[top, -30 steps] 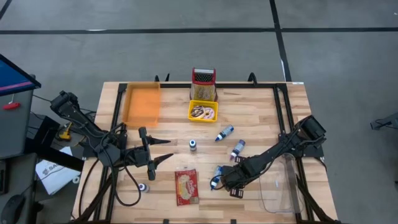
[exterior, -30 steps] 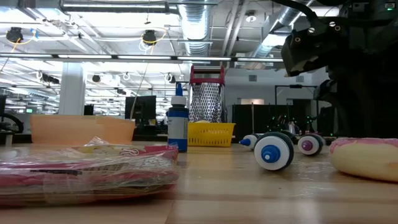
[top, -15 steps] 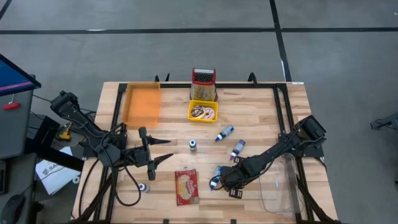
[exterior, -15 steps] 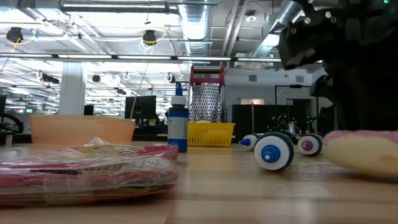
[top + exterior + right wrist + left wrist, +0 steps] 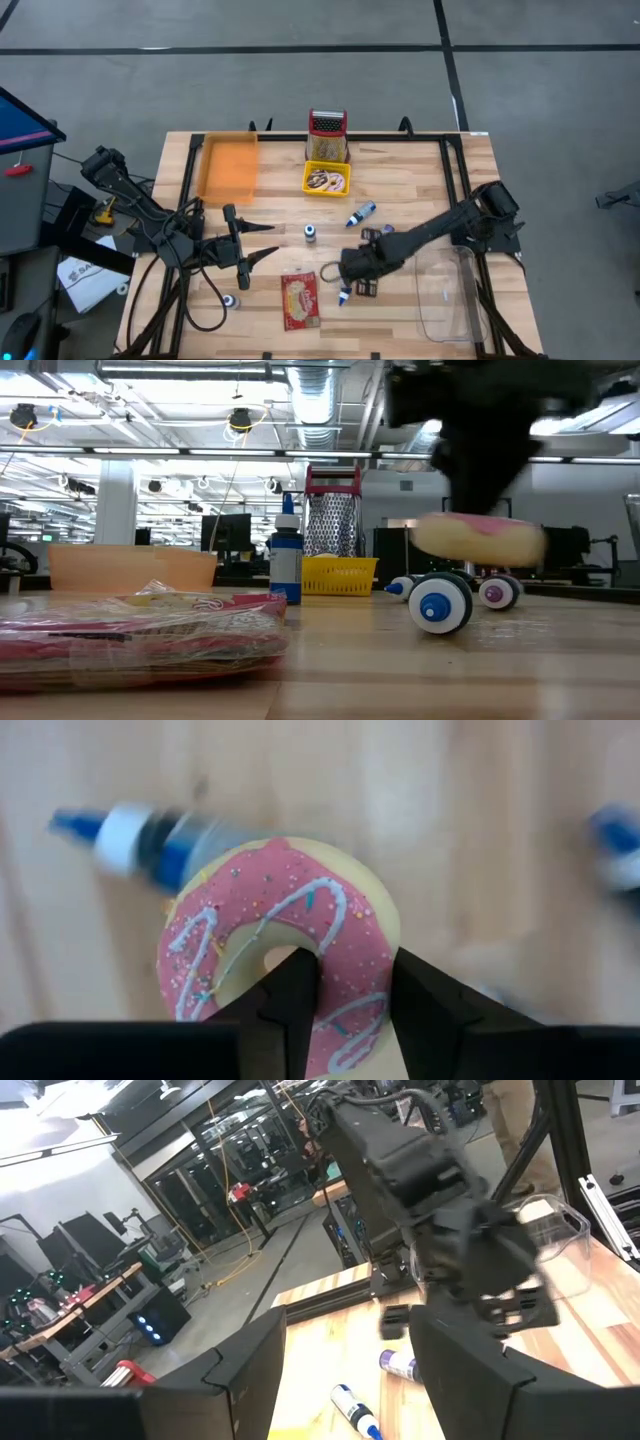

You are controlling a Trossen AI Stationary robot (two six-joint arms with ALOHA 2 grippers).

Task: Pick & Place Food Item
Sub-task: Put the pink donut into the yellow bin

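A pink-frosted donut (image 5: 260, 920) with white icing lines and sprinkles hangs in the air over the table in the low view (image 5: 478, 538), with my right gripper (image 5: 350, 982) shut on it. In the high view that gripper (image 5: 350, 265) stands over the table's middle, near the front, and covers the donut. My left gripper (image 5: 262, 243) waits open at the table's left, pointing level toward the right arm, nothing between its fingers (image 5: 240, 1380). My right gripper has one finger (image 5: 290, 990) inside the donut's hole and the other (image 5: 430, 1000) outside its rim, pinching the ring's near section (image 5: 355, 995) between them. The fingers come from above, pointing down. The donut hangs roughly level, frosting up, lifted clear of the table.
A yellow basket (image 5: 326, 180) and a grater (image 5: 327, 135) stand at the far middle, an orange tray (image 5: 228, 165) far left. A clear container (image 5: 445, 295) sits near right. A wrapped snack (image 5: 300, 298) and several blue bottles (image 5: 361, 214) lie around the middle.
My right gripper has risen and gone toward the table's far side, carrying the donut. The donut lay on the table at the start and now hangs clear above it.
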